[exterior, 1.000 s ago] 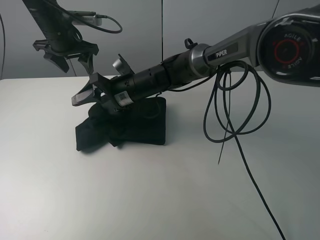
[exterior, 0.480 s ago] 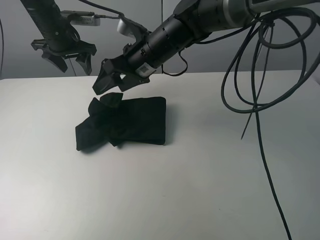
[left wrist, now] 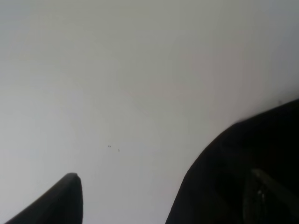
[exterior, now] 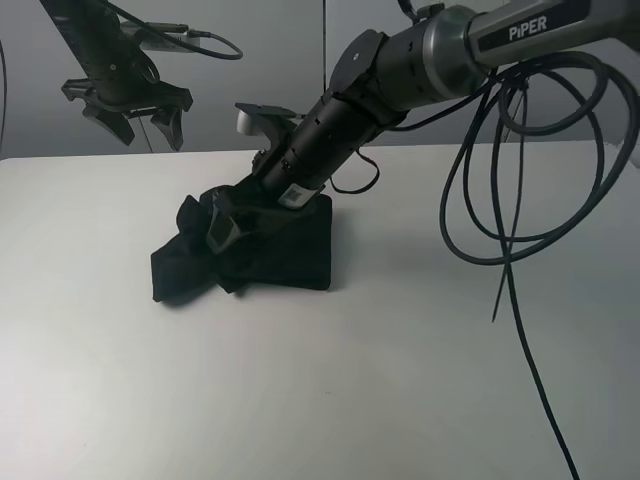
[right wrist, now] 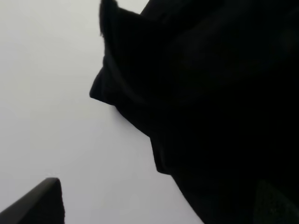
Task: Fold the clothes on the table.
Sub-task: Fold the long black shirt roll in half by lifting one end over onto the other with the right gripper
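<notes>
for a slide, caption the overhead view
Right gripper open on the bunched black shirt; left gripper hangs open above the table.

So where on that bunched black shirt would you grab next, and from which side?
Probably the loose flap sticking up at the left end of the shirt, from above. It stands proud of the table, so fingers could close around it; the right part lies flat and folded. The right gripper already hangs open over that end.

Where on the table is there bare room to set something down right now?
The table is bare across the whole near side in front of the black T-shirt, and along its left edge. Right of the shirt is bare too, though cables dangle there. It is crowded at the shirt, where the right gripper presses in.
</notes>
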Controlling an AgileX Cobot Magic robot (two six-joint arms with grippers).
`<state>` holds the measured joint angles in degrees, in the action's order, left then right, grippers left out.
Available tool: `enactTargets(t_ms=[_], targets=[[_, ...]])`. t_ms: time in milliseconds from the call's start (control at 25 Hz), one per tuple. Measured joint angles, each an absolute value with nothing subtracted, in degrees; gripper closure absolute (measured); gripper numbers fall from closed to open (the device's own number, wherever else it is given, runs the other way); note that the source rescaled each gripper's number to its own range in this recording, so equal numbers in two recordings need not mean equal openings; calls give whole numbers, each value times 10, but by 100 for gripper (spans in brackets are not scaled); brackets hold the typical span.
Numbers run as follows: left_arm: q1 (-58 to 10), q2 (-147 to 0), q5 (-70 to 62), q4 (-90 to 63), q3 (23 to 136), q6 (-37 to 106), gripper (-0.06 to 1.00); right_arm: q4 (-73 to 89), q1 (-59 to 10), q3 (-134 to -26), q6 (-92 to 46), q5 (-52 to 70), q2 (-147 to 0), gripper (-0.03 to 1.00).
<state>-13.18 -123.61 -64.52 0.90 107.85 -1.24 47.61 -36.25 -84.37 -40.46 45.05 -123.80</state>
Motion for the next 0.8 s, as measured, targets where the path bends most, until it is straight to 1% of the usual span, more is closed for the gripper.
enactTargets(t_ms=[240, 520, 640, 800], targets=[[-132, -1236, -645, 9, 1079, -7, 4, 490, -365, -853, -403, 399, -1269, 10], [-132, -1236, -643, 9, 1079, 0, 4, 515, -367, -921, -405, 388, -1318, 10], [-132, -1236, -643, 9, 1079, 0, 4, 531, -380, -952, -410, 390, -1341, 10], [-132, -1236, -643, 9, 1079, 0, 4, 560, -416, -997, -426, 391, -1367, 10]])
